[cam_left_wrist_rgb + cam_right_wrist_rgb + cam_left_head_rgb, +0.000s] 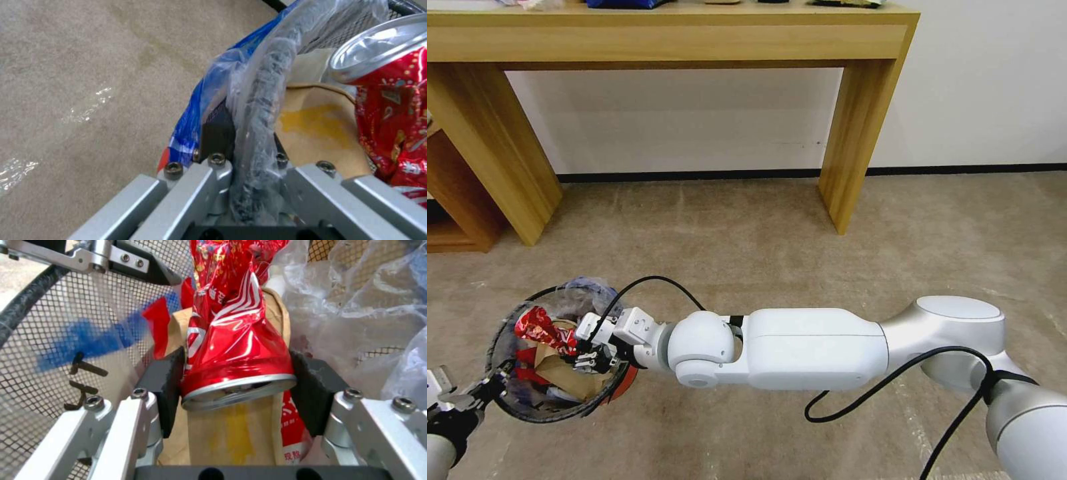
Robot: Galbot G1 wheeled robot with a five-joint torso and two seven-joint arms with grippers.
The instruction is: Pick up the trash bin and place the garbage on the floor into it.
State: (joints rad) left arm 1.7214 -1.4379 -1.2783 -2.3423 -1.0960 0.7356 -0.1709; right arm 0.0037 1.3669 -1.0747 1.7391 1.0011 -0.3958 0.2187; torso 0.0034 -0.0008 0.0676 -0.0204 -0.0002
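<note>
The trash bin [504, 373] hangs above the floor [774, 233], in front of the wooden counter [667, 40] that stands against the wall. The left gripper [484, 390] holds the bin at its rim; in the left wrist view its jaws are pressed together on the dark rim and the clear, blue-printed liner bag [200, 110] that is folded over it.

The right gripper [587, 353] reaches across into the mouth of the trash bin from the side away from the left gripper. Its jaws pinch a crushed red can [231, 340], one dark pad [171, 386] against each side of the can near its silver end. The can points up and away from the gripper, tilted toward the bin's mesh wall [66, 340]. Beneath the can, inside the trash bin, lies a tan paper packet [236, 433] with a yellow stain, and a red wrapper [293, 430] with white print sits just beside it. Crumpled clear plastic [356, 313] fills the part of the bin beside the can.

In the head view the can [544, 328] rises from the trash bin's opening, with the tan packet [564, 373] under it.
</note>
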